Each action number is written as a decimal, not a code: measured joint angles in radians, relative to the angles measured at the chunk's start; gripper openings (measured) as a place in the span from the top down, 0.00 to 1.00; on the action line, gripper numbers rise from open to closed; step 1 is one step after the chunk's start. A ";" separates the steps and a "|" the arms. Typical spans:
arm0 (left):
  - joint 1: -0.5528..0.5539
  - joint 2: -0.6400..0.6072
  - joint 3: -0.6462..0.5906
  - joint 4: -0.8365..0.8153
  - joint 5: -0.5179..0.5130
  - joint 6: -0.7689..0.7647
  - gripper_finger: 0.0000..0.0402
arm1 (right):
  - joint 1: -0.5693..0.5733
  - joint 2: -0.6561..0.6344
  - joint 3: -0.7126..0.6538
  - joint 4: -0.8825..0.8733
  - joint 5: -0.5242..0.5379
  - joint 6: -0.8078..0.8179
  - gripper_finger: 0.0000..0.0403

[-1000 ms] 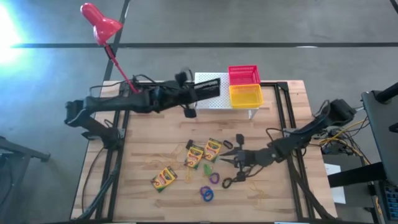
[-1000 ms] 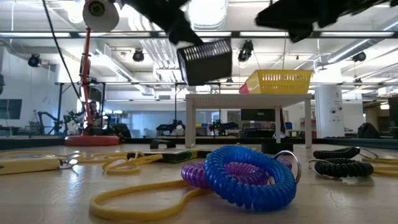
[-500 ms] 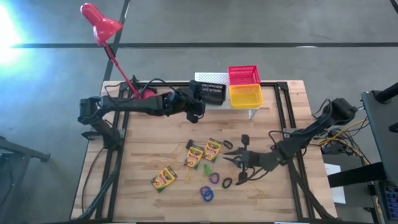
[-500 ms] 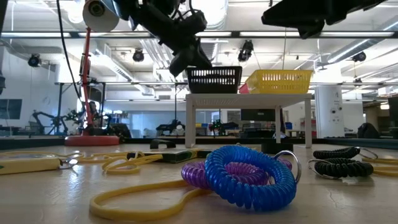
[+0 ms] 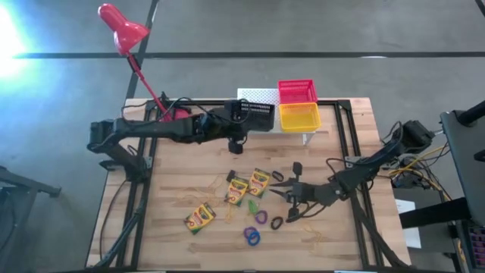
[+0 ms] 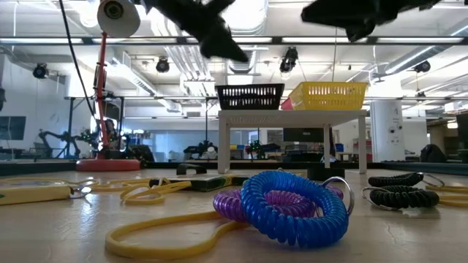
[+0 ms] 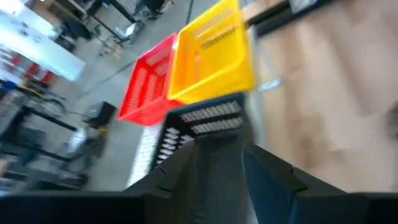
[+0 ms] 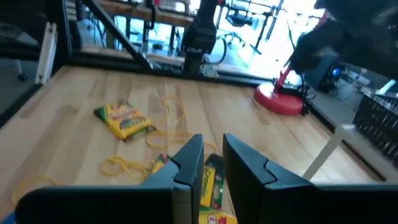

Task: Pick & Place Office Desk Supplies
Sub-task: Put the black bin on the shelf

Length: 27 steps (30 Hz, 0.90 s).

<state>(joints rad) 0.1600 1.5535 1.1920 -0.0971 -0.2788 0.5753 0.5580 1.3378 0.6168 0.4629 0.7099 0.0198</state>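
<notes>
Black basket [image 5: 258,114] sits on the white stand [image 5: 254,95], left gripper [image 5: 236,142] just beside it, fingers parted, empty. Right gripper [image 5: 279,195] hovers well above the table, narrow gap, nothing visibly held. Three crayon boxes [image 5: 258,182], tangled rings [image 5: 251,236] hard to count.

Two dark jointed arms trailing black cables, each with flat angular fingers.

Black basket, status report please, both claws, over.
Black basket on white stand, beside yellow basket. Left claw open, just off it. Right claw empty, above crayon boxes. Nothing in the way.
</notes>
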 joint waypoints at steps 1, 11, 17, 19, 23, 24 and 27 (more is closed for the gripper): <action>-0.014 -0.018 0.001 -0.022 -0.003 -0.041 0.66 | 0.006 -0.016 0.000 -0.011 0.000 -0.008 0.86; -0.034 -0.063 -0.008 -0.274 -0.026 -0.426 0.70 | 0.034 -0.183 0.000 -0.269 -0.004 0.123 0.86; -0.035 -0.074 -0.005 -0.402 -0.113 -0.554 0.71 | 0.068 -0.252 0.000 -0.520 -0.090 0.402 0.86; -0.040 -0.087 0.001 -0.456 -0.110 -0.596 0.71 | 0.080 -0.270 0.000 -0.599 -0.099 0.505 0.86; -0.031 -0.099 -0.019 -0.515 -0.111 -0.675 0.71 | 0.081 -0.266 0.000 -0.676 -0.050 0.592 0.86; -0.024 -0.098 -0.031 -0.505 -0.112 -0.679 0.71 | 0.080 -0.258 0.000 -0.674 -0.031 0.593 0.86; -0.012 -0.085 -0.086 -0.362 -0.119 -0.677 0.71 | 0.079 -0.230 0.000 -0.669 0.011 0.565 0.86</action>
<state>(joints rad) 0.1483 1.4682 1.1064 -0.4596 -0.3974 -0.1016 0.6369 1.1078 0.6167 -0.2066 0.7210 0.5850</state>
